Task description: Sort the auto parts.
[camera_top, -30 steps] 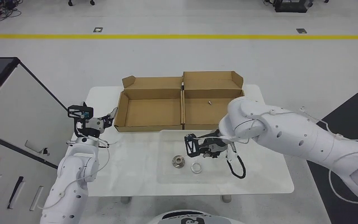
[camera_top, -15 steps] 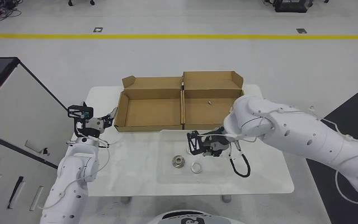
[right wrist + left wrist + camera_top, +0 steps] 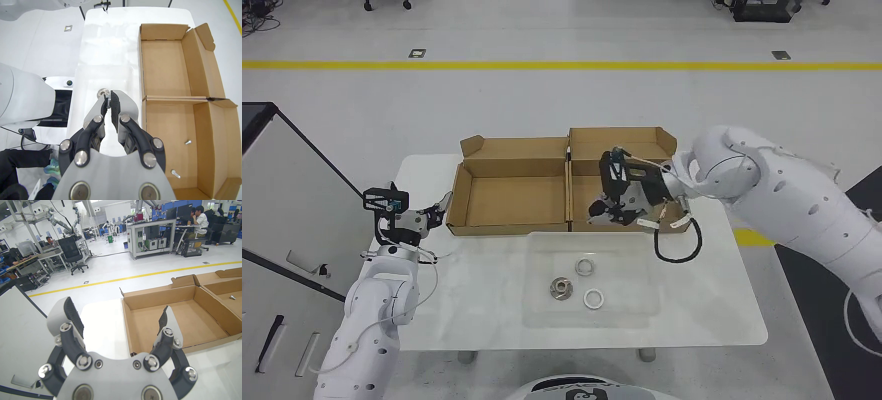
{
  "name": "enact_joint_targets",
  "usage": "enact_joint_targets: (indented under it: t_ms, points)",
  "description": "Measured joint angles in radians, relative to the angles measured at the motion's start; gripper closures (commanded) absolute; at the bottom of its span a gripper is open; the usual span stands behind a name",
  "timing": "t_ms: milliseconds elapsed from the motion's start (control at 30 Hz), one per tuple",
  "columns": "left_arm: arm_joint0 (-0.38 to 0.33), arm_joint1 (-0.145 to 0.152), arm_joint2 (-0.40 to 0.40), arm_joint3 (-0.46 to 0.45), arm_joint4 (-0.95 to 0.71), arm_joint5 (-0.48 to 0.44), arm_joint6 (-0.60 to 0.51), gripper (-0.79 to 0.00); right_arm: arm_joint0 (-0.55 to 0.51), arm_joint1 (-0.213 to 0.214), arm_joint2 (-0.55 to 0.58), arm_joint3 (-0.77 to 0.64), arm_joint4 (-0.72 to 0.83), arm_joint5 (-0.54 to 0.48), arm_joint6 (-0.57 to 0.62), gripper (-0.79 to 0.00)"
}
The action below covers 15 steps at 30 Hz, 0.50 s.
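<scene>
Wide white bench [image 3: 492,300], and along its far side two open boxes stand wall to wall. The left box [image 3: 512,200] lies ahead and to the right of the left tool [image 3: 117,306]. The right box [image 3: 592,140] lies just beside the right tool [image 3: 108,99]. The left tool hangs off at the bench corner, fingers spread wide with nothing between them, parked out of the way by my reading. The right tool has the action, pinched tight on a small bolt [image 3: 108,102] held by its thread near the tips, which should let it drop cleanly. Two bolts [image 3: 187,142] lie in the right box near that tool, so that's the bolt bin, I reckon. Beyond its tips on the bench, a flanged part [image 3: 560,289] and two rings [image 3: 585,266] wait unsorted.
</scene>
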Motion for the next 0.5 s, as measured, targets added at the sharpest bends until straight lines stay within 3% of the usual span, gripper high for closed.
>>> enact_joint_targets:
  t_ms: [300,500]
  points:
    - [0.0,0.0,0.0,0.0,0.0,0.0,0.0,-0.785,0.1,-0.135,-0.031,0.124,0.114,-0.103,-0.065,0.0]
    - [0.0,0.0,0.0,0.0,0.0,0.0,0.0,-0.785,0.102,-0.143,0.023,0.113,0.282,-0.133,-0.114,0.0]
